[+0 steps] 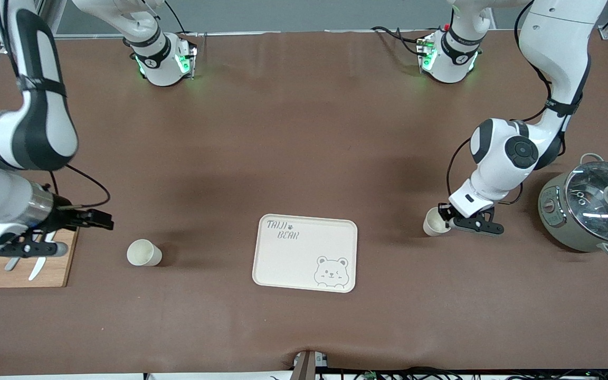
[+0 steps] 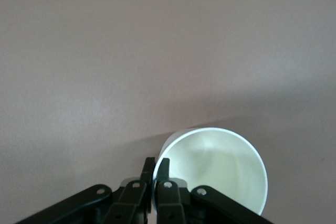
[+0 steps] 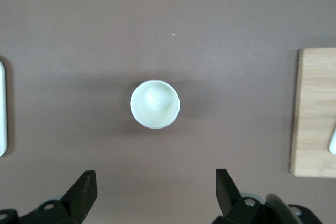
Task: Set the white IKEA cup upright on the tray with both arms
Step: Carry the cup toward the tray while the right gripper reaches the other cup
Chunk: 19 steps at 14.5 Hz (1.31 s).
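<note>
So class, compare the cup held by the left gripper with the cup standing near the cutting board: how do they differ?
The held cup is pinched at its rim by the left gripper; the free cup is untouched, with the open right gripper above the table beside it. The held cup sits toward the pot, the free cup beside the cutting board. Both are plain white.

Bare brown table (image 1: pixel 304 132) lies open around my tray (image 1: pixel 288 264). A pot (image 1: pixel 589 211) and board (image 1: pixel 19 269) crowd the table's two ends.

A: Where does the front camera sit?
B: High, facing both arm bases, whole surface (image 1: pixel 304 132) visible.
A: The wrist cameras?
B: Close, looking past their jaws; the right shares the tray (image 3: pixel 2 108) edge.
</note>
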### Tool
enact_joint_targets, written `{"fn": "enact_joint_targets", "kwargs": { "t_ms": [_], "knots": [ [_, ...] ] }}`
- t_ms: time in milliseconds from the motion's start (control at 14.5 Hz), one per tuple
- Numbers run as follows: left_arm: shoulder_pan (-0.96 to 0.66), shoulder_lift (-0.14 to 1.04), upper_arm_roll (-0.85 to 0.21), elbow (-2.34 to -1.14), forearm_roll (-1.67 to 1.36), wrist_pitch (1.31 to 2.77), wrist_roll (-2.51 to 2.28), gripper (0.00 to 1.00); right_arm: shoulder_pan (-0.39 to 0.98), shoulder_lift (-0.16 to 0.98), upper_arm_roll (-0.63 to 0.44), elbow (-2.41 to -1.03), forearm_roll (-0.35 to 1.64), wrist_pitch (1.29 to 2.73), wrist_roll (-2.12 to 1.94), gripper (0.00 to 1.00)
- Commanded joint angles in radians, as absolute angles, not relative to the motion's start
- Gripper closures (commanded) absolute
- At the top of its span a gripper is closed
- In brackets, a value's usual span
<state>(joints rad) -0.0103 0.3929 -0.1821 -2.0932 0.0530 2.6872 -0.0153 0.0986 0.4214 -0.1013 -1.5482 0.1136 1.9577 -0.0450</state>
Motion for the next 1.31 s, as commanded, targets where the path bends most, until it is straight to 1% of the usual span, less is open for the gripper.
{"fn": "enact_joint_targets", "kwargs": {
  "t_ms": [0, 207, 413, 551, 826, 964, 1239],
  "knots": [
    [-0.06, 0.387, -0.181, -1.984, 0.063, 2.553, -0.101, 1.0, 0.097, 0.506, -0.106, -1.511, 0.12, 2.008, -0.049, 0.0],
    [-0.098, 0.419, -0.183, -1.866, 0.061, 2.461, -0.167, 1.0, 0.097, 0.555, -0.106, -1.511, 0.121, 2.048, -0.092, 0.0],
    [-0.152, 0.48, -0.181, -1.743, 0.06, 2.398, -0.236, 1.0, 0.086, 0.589, -0.106, -1.511, 0.124, 2.086, -0.161, 0.0],
    [-0.199, 0.508, -0.179, -1.685, 0.063, 2.356, -0.299, 1.0, 0.086, 0.598, -0.106, -1.511, 0.124, 2.109, -0.166, 0.0],
    [-0.267, 0.574, -0.179, -1.565, 0.064, 2.228, -0.382, 1.0, 0.08, 0.635, -0.106, -1.509, 0.126, 2.152, -0.166, 0.0],
    [-0.297, 0.61, -0.179, -1.536, 0.06, 2.22, -0.42, 1.0, 0.08, 0.652, -0.106, -1.509, 0.127, 2.169, -0.185, 0.0],
    [-0.347, 0.637, -0.179, -1.503, 0.057, 2.218, -0.492, 1.0, 0.071, 0.67, -0.104, -1.509, 0.136, 2.195, -0.206, 0.0]
  ]
}}
